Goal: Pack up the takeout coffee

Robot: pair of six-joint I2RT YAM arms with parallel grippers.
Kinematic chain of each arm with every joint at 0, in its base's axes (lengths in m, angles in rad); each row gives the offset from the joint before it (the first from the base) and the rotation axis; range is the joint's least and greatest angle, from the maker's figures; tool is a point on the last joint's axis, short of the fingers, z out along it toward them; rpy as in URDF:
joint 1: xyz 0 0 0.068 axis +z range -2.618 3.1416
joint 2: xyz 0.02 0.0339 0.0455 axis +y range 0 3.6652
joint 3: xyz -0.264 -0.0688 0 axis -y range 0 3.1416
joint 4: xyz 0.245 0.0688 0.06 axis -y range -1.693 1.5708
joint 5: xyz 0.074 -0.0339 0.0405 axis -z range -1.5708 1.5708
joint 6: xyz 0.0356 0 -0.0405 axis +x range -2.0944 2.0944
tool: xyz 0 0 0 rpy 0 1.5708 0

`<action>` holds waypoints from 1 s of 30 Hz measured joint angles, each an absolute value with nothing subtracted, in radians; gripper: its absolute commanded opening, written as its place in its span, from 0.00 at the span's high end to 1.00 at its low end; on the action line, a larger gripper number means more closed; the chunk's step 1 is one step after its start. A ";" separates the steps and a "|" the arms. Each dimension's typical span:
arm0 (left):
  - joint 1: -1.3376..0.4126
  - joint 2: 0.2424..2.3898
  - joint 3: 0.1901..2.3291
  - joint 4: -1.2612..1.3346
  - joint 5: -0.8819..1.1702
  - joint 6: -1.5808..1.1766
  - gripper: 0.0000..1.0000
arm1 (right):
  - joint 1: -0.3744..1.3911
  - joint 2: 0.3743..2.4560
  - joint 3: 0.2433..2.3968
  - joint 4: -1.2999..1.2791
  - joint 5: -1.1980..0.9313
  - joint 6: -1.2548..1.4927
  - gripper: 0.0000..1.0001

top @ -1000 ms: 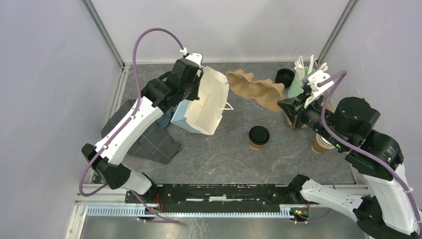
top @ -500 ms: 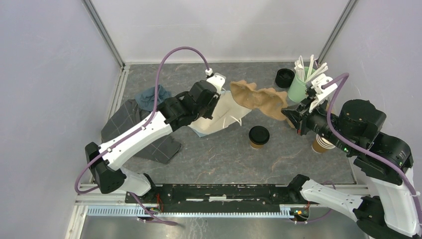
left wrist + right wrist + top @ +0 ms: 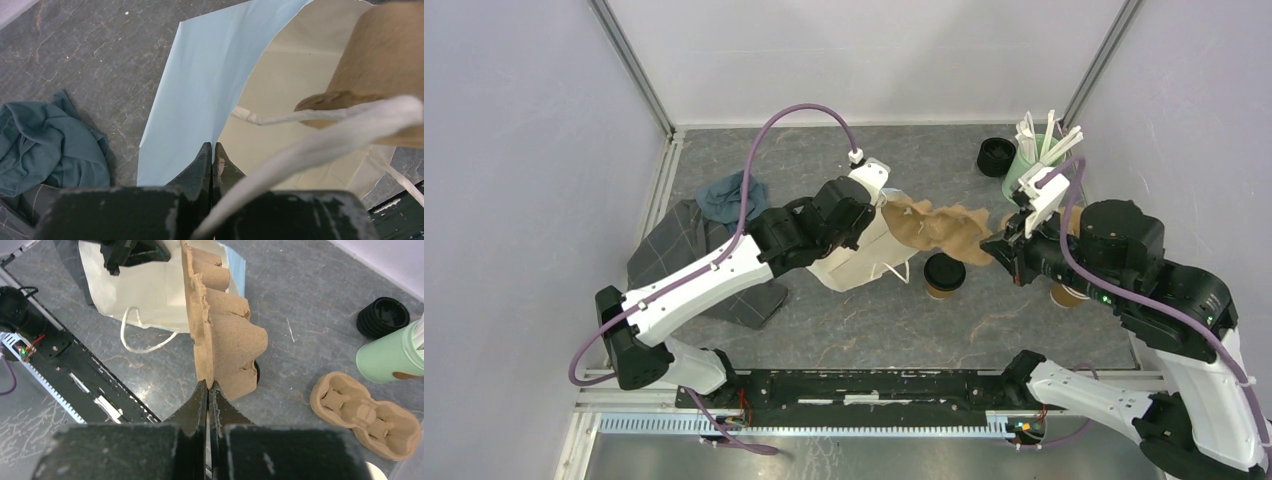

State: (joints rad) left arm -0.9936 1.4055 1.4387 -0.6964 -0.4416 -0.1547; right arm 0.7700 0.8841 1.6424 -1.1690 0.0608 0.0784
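The takeout coffee (image 3: 944, 272), a brown cup with a black lid, stands on the table at centre, just below the pulp cup carrier (image 3: 944, 232). My right gripper (image 3: 1001, 250) is shut on the carrier's edge and holds it on edge in the air; the right wrist view shows the gripper (image 3: 207, 385) and the carrier (image 3: 225, 335). The coffee is almost hidden behind it there. My left gripper (image 3: 871, 205) is shut on the rim of the pale blue paper bag (image 3: 864, 255), holding its mouth open. In the left wrist view the gripper (image 3: 213, 147) pinches the bag wall (image 3: 200, 85), and the carrier's end (image 3: 385, 60) is at the bag mouth.
A second pulp carrier (image 3: 365, 415) lies on the table at right. A green cup of white utensils (image 3: 1024, 170) and a stack of black lids (image 3: 996, 155) stand at the back right. Lidless paper cups (image 3: 1064, 293) sit by the right arm. A teal cloth (image 3: 729, 195) and a grey cloth (image 3: 674, 250) lie at left.
My left arm has swung the bag rightwards to the table's centre. My right gripper has lowered the carrier, and its far end is at the bag mouth.
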 measured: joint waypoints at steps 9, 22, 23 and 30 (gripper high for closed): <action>-1.019 1.406 1.449 -0.701 -0.447 -0.155 0.98 | 0.770 0.890 1.568 -1.192 0.007 0.077 1.00; -1.038 1.425 1.496 -0.709 -0.406 -0.155 0.98 | 0.770 1.054 1.588 -1.193 -0.054 0.088 1.00; -1.039 1.428 1.498 -0.710 -0.404 -0.155 0.98 | 0.770 1.064 1.588 -1.190 -0.062 0.090 1.00; -1.044 1.433 1.501 -0.723 -0.365 -0.155 0.98 | 0.770 1.077 1.570 -1.148 -0.124 0.093 1.00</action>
State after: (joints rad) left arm -1.0443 1.4330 1.5013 -0.7231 -0.3649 -0.1551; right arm 0.7700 1.0771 1.5700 -1.1477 -0.1238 0.0925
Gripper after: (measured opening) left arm 0.033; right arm 0.010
